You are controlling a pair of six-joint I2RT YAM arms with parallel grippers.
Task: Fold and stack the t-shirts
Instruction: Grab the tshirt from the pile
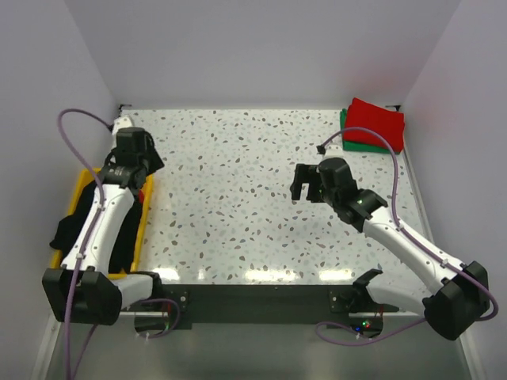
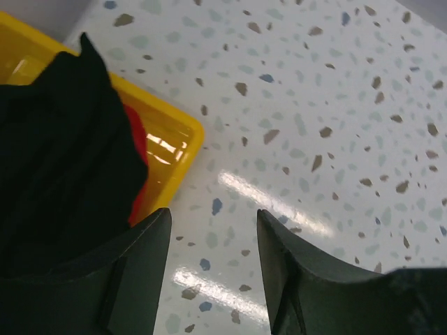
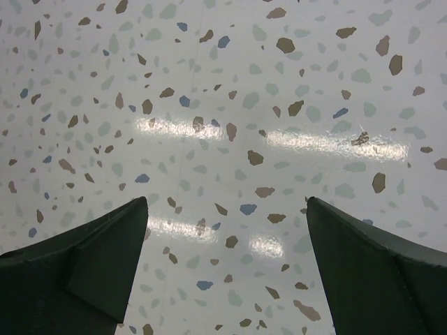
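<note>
Two shirts are done: a folded red cotton t-shirt point(image 1: 379, 119) sits on a folded green t-shirt point(image 1: 354, 143) at the far right corner of the speckled white terrazzo table point(image 1: 238, 158). That's the stack under way!

Over on the left, the yellow plastic bin point(image 2: 178, 143) holds the crumpled black t-shirt point(image 2: 63, 153), with a sliver of another red cloth point(image 2: 137, 139) peeking from beneath it. The left gripper point(image 2: 213, 272) hovers at the bin's inner corner, fingers spread and holding nothing. It looks ready to fetch the black one.

The right gripper point(image 3: 227, 265) hangs over bare tabletop mid-table, fingers wide apart and gripping nothing.

By my reckoning we're about halfway. At least the black shirt and whatever red piece lies under it are yet to be pulled out, flattened, folded and stacked.
</note>
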